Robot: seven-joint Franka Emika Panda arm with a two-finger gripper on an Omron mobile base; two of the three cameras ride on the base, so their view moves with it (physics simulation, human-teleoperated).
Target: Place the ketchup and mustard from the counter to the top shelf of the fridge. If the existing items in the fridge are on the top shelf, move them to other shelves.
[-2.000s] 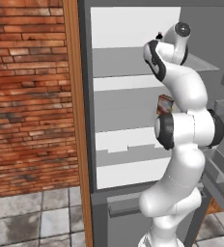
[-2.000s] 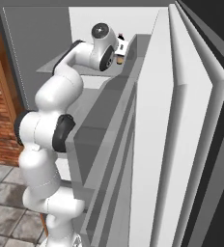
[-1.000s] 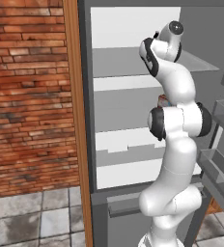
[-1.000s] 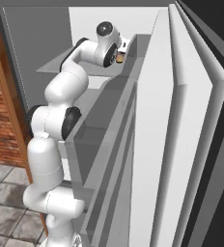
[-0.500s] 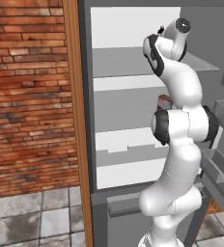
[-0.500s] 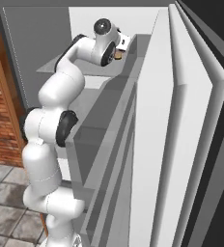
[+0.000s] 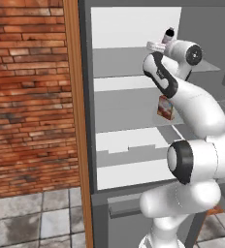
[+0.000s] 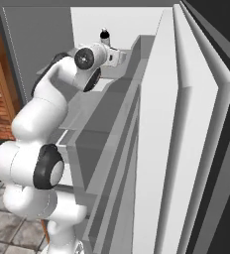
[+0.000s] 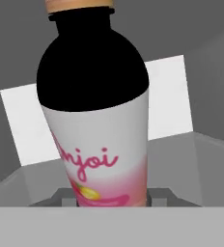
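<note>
On the top shelf (image 7: pixel 119 60) of the open fridge (image 7: pixel 88 121), my gripper (image 7: pixel 159 47) is shut on the small pink bottle with a black upper part. In the right base view the bottle (image 8: pixel 104 34) sticks up just behind the gripper (image 8: pixel 118 54). In the hand view the bottle (image 9: pixel 97 120) leans slightly between the fingertips (image 9: pixel 64 197); whether it rests on the shelf I cannot tell. The reddish-brown box (image 7: pixel 165 107) stands on the shelf below, partly behind my arm. Ketchup, mustard and counter are out of view.
A brick wall (image 7: pixel 27 97) and a wooden upright (image 7: pixel 75 121) stand left of the fridge. The open fridge door with its racks (image 8: pixel 186 139) is close on the right. Lower grey shelves (image 7: pixel 129 157) and a white drawer tray lie beneath.
The wrist has swung lower and the hand has turned, so the bottle's black upper part now shows above it. The jaws have closed a little more on the bottle.
</note>
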